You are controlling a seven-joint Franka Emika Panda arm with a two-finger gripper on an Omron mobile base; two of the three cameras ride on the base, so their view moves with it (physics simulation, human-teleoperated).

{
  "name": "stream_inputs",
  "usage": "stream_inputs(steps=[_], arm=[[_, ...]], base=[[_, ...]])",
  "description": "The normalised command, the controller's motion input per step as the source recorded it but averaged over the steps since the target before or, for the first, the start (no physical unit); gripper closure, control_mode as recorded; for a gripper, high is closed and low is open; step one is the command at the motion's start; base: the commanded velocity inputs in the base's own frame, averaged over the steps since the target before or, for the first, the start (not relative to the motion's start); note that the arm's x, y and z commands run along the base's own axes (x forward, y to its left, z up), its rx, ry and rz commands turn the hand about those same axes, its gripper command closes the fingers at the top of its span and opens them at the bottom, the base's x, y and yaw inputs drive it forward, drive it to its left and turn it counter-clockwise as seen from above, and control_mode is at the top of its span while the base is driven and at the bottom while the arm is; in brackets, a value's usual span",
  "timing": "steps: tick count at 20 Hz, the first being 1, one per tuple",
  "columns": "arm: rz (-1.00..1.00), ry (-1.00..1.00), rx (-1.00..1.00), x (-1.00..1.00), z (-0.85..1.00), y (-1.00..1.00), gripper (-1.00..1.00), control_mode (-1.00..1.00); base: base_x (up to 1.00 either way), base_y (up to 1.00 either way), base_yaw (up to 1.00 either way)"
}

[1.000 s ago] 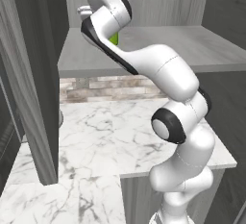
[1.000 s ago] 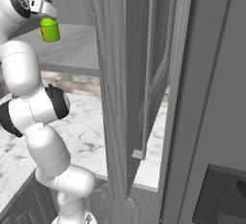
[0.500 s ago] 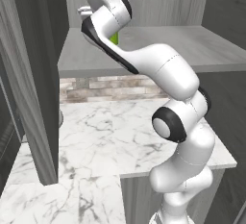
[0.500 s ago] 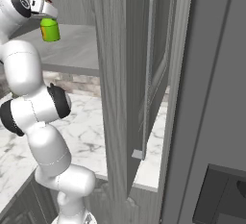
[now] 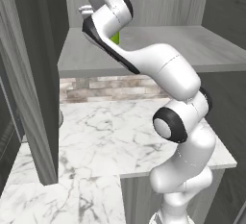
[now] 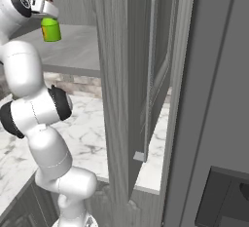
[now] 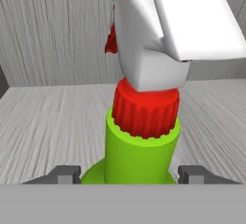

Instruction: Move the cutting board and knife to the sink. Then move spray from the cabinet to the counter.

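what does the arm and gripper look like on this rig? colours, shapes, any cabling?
The arm is glossy white, built from rounded, bulbous links. Dark grey to black bands and round caps mark the joints, and a black strip runs along the underside of the upper link. No cables are visible. The gripper shows in the hand view as two small, blocky dark grey finger tips.

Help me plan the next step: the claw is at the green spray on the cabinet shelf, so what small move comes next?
Probably lift slightly: the claw has its fingertips against both sides of the spray, which seems to rest on the cabinet shelf; the counter lies below.
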Motion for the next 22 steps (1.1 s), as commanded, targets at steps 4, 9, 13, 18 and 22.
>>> stream_inputs(steps=[4,9,13,18,22], arm=[[0.0,-0.08,0.04,-0.46,-0.07,-0.36,1.0,-1.0],[0.0,-0.14,0.01,-0.88,-0.14,-0.13,1.0,-1.0],[-0.02,-0.19,0.02,-1.0,-0.06,-0.06,1.0,-1.0],[-0.15,-0.14,0.02,-1.0,-0.12,-0.39,1.0,-1.0],[-0.22,-0.04,0.0,-1.0,-0.32,-0.63,1.0,-1.0]], base=[[0.0,0.0,0.0],[0.0,0.0,0.0],[0.0,0.0,0.0],[0.0,0.0,0.0],[0.0,0.0,0.0]])
